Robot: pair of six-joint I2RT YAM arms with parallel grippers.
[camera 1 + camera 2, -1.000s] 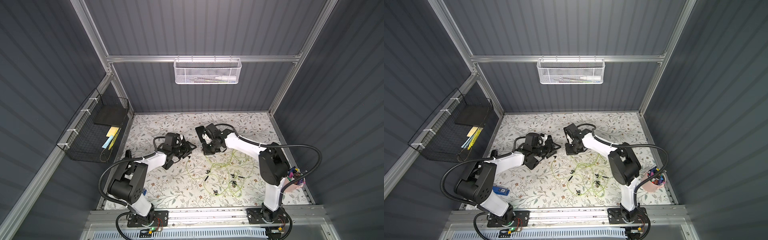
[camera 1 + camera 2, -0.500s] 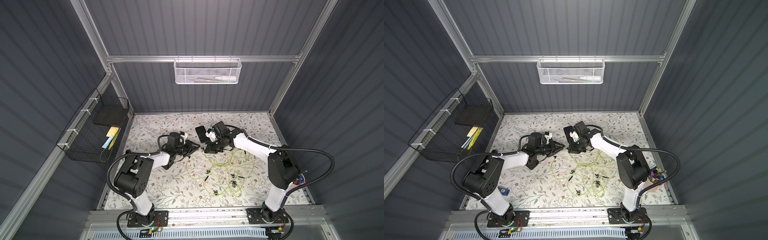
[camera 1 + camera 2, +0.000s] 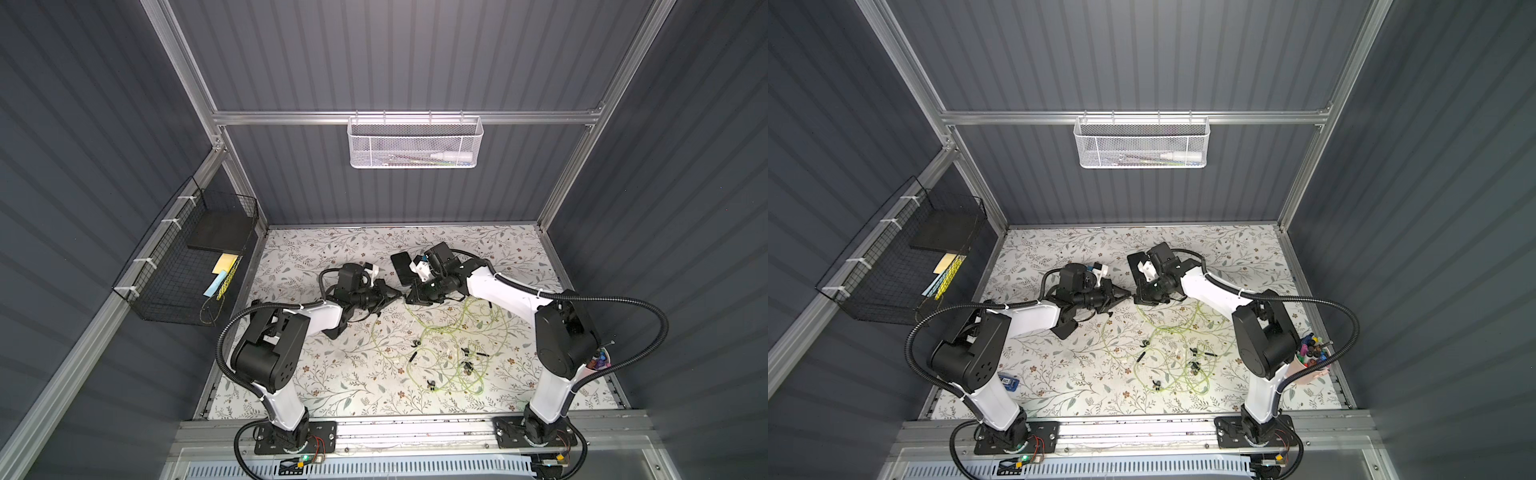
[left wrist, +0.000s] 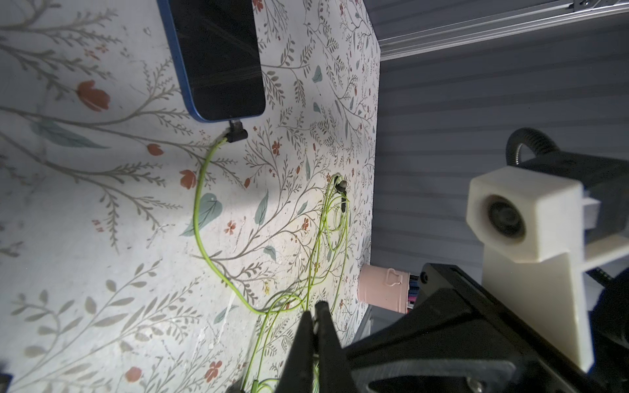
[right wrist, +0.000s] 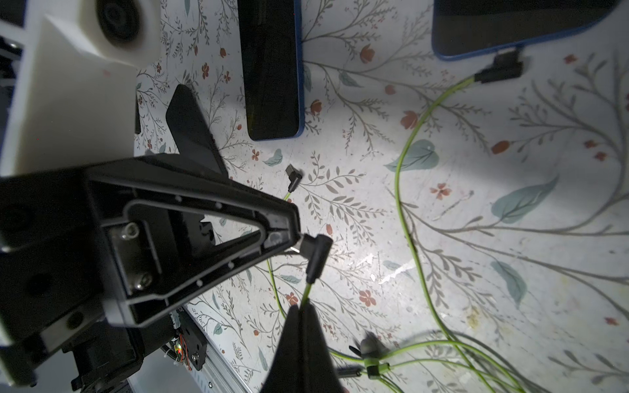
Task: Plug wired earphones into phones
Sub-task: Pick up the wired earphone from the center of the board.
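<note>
Right gripper (image 5: 303, 308): it is clenching on the yellow-green cord (image 5: 307, 291) just behind the angled black plug (image 5: 316, 253), holding that plug above the mat.
Left gripper (image 5: 295, 236): it is clamping shut, with its tips pinching the plug's metal end.
Meeting point: your 2 grippers are standing tip to tip near the middle of the floral mat (image 3: 332, 374) in both top views.
Plugged phone (image 4: 218, 58): it is lying flat, screen up, with another plug (image 4: 237, 135) sitting in its end and a cord curving away.
Second phone (image 5: 272, 68): it is lying flat, apart from the plugged one. A spare plug (image 5: 294, 178) is resting loose on the mat just off its end, not touching.
Top-view phone (image 3: 400, 266): it is lying at 12 o'clock from the tips, partly under your right wrist. You cannot tell whether it is 1 of those 2.
Earphone tangle (image 3: 449, 353): it is sprawling at 5 o'clock from the tips, with earbuds and black pieces scattered among the loops.
</note>
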